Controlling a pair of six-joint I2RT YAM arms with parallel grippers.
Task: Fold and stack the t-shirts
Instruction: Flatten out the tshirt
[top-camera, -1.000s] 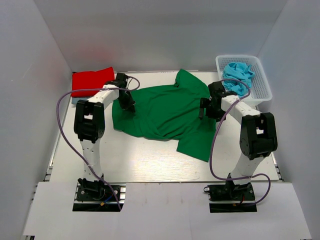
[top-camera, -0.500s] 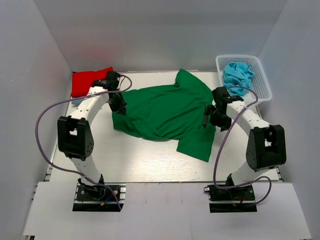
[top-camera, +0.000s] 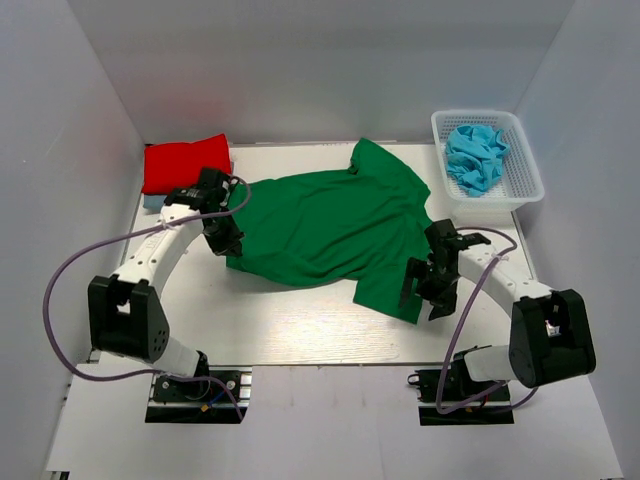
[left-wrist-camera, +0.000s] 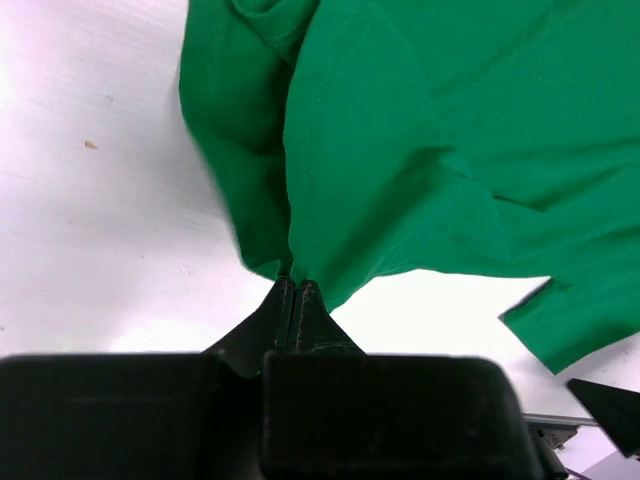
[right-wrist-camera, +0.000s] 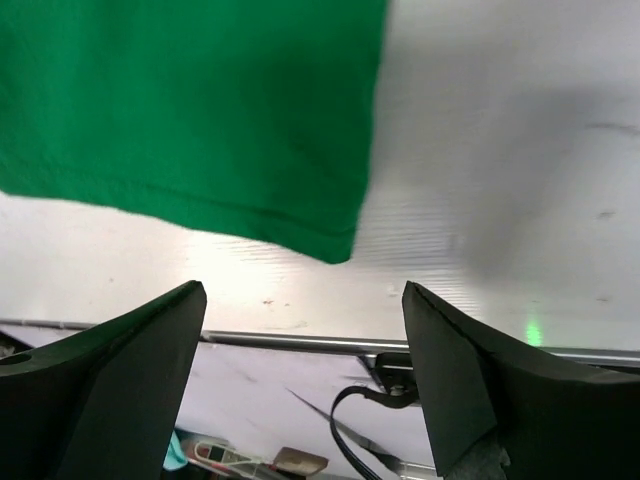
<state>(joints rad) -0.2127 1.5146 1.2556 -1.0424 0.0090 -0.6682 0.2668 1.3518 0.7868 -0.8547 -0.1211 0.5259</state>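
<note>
The dark green t-shirt (top-camera: 330, 222) lies spread and rumpled on the white table. My left gripper (top-camera: 227, 243) is shut on its left edge; in the left wrist view the closed fingertips (left-wrist-camera: 297, 287) pinch the cloth (left-wrist-camera: 420, 150). My right gripper (top-camera: 421, 291) is open and empty, just over the shirt's near right corner (right-wrist-camera: 200, 110), with its fingers (right-wrist-camera: 150, 340) wide apart. The folded red t-shirt (top-camera: 185, 163) sits at the back left on a pale blue cloth (top-camera: 150, 202). Crumpled turquoise shirts (top-camera: 476, 155) lie in the basket.
The white mesh basket (top-camera: 520, 190) stands at the back right. White walls close in the table on three sides. The table's near edge with its metal rail (right-wrist-camera: 300, 340) is close to my right gripper. Purple cables loop off both arms.
My left gripper has moved left and nearer, dragging the shirt's left edge with it. My right gripper has travelled toward the near edge along the shirt's right side to its near corner.
</note>
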